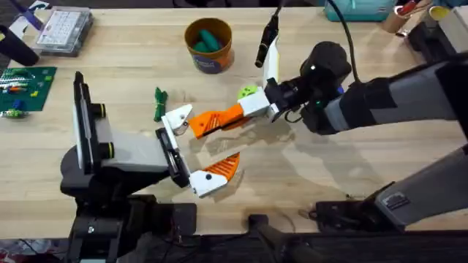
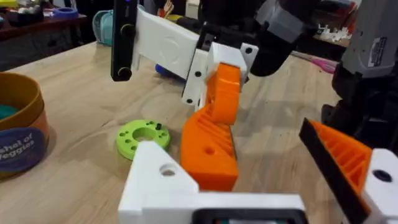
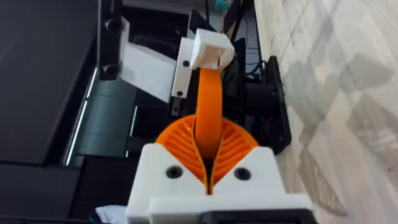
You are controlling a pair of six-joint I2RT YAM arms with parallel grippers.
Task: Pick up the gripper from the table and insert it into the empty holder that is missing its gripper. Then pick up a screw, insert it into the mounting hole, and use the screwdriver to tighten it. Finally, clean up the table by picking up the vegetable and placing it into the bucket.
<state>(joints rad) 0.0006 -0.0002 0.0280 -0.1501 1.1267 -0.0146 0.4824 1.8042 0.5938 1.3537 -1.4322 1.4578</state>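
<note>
Step in hand: insertion of the gripper (image 1: 217,119) into the empty holder (image 1: 176,118).

Nearest the bases, the grey and black body's front holder already carries an orange finger (image 1: 222,167). The left hand (image 2: 280,205) sits close by in its wrist view, wide open.

Mid-surface, the right hand (image 1: 247,109) is closed on the gripper's tapered end. The thick end points at the empty holder and looks to be touching or just entering it.

Next move, by judgement: a straight push along the holder's slot, wedge kept level.

Farther off: vegetable (image 1: 159,103) on the surface beside the holder, then the bucket (image 1: 208,44).
</note>
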